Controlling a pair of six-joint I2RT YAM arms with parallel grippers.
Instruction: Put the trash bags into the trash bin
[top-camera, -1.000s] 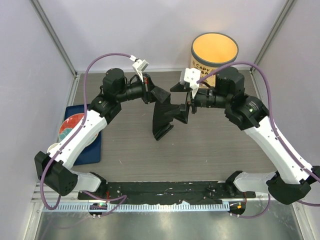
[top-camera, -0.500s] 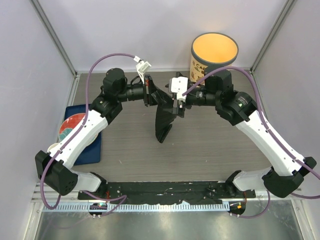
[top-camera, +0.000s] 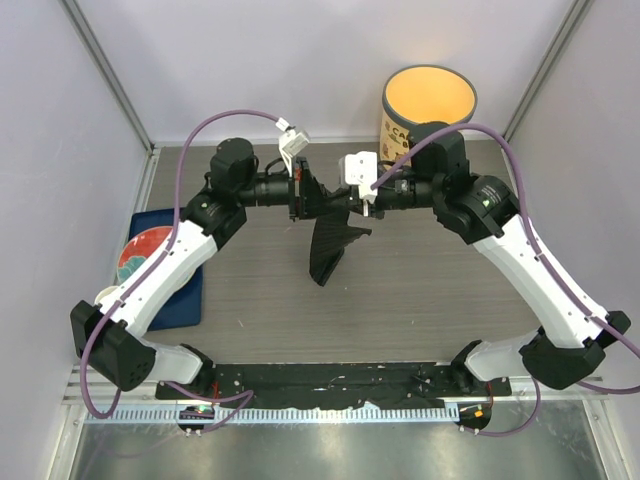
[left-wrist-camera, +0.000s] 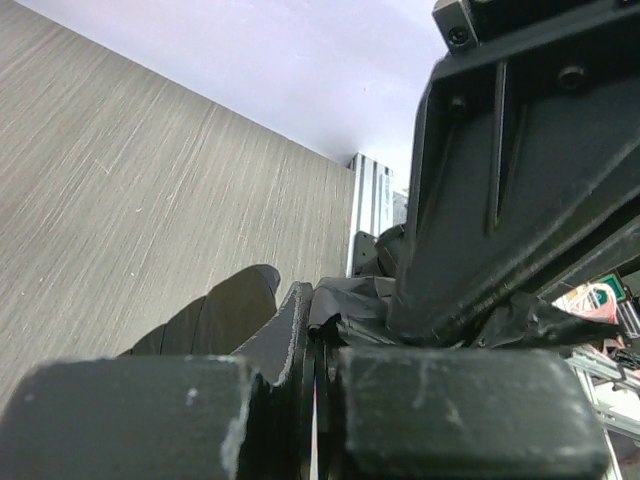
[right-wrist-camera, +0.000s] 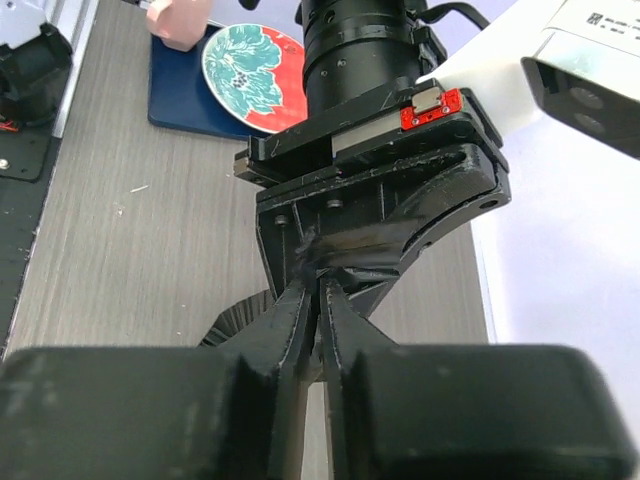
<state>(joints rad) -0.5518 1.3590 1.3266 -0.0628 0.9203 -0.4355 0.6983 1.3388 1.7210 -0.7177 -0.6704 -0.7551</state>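
Note:
A black trash bag (top-camera: 328, 245) hangs above the table between my two arms, folded into a narrow pleated strip. My left gripper (top-camera: 304, 196) is shut on its top edge. In the left wrist view the film (left-wrist-camera: 355, 305) bunches at the closed fingertips. My right gripper (top-camera: 347, 200) faces the left one tip to tip. Its fingers (right-wrist-camera: 298, 310) are pinched on the same crumpled top edge, with the pleated bag (right-wrist-camera: 238, 326) hanging below. The cream-yellow trash bin (top-camera: 397, 132) stands upright at the back right, behind the right wrist, its mouth showing nothing inside.
A blue mat (top-camera: 190, 295) with a red floral plate (top-camera: 143, 252) lies at the left, partly under the left arm. In the right wrist view a beige cup (right-wrist-camera: 178, 22) stands beside that plate (right-wrist-camera: 250, 75). Metal frame posts rise at both back corners.
My right gripper has moved left to the bag's top edge and closed on it beside the left gripper. The hanging bag has spread wider. The left arm has barely shifted.

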